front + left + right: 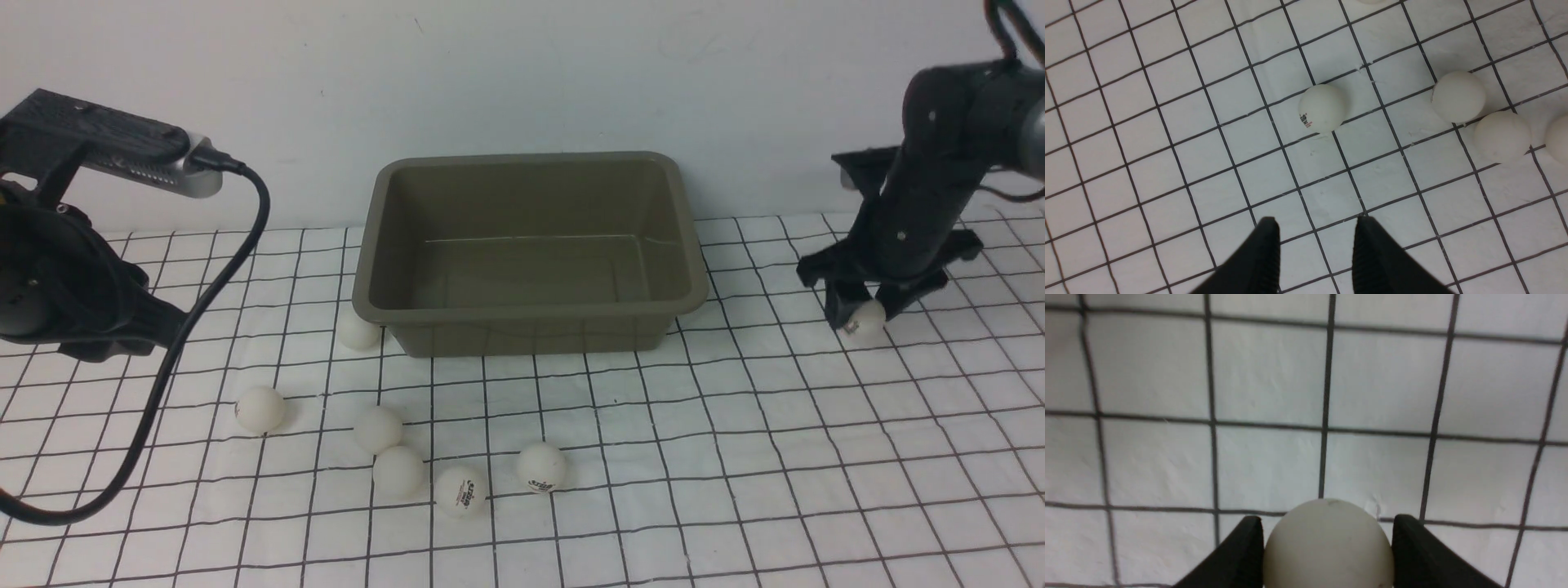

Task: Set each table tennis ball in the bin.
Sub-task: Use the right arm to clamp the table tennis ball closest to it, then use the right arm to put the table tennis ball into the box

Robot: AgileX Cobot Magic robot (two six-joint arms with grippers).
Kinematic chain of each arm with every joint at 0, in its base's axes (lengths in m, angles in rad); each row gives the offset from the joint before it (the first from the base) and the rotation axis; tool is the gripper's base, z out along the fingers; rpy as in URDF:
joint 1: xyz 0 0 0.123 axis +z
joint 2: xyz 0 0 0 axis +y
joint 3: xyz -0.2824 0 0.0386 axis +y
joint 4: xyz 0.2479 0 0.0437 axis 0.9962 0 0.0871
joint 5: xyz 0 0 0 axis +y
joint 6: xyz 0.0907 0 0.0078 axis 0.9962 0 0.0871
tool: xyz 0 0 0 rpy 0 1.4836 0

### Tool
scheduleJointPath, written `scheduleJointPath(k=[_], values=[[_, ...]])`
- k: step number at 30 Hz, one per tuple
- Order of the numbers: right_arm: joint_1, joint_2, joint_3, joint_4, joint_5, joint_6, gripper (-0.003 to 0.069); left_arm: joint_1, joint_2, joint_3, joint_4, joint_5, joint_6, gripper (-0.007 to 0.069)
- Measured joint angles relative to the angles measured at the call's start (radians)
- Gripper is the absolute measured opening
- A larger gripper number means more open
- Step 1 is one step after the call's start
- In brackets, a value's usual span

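Tabletop point(735, 457): white sheet, black grid lines.
Bin point(531, 318): olive-grey plastic, rounded corners, flared rim, centre back.
Left gripper point(1316, 222): black jaws apart over tabletop; tips shown only by its wrist view.
Right gripper point(864, 314): clamped on a ball point(1327, 547), right of bin.
Balls point(398, 471): six smooth white, loose left-front of bin; some logos.

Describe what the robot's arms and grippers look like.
The left arm and right arm are matte black with rounded joints. The left arm carries a textured black bracket with a silver camera and a thick black cable. The left gripper and right gripper each have two black jaws tapering to narrow tips.
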Motion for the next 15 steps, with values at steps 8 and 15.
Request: scheduleJointPath(k=[8, 15], values=[[0.010, 0.000, -0.307, 0.245, 0.045, -0.043, 0.0364, 0.000, 0.000, 0.000, 0.001, 0.000, 0.000, 0.0230], [0.178, 0.016, -0.395, 0.360, 0.040, -0.108, 0.0364, 0.000, 0.000, 0.000, 0.001, 0.000, -0.001, 0.0230]])
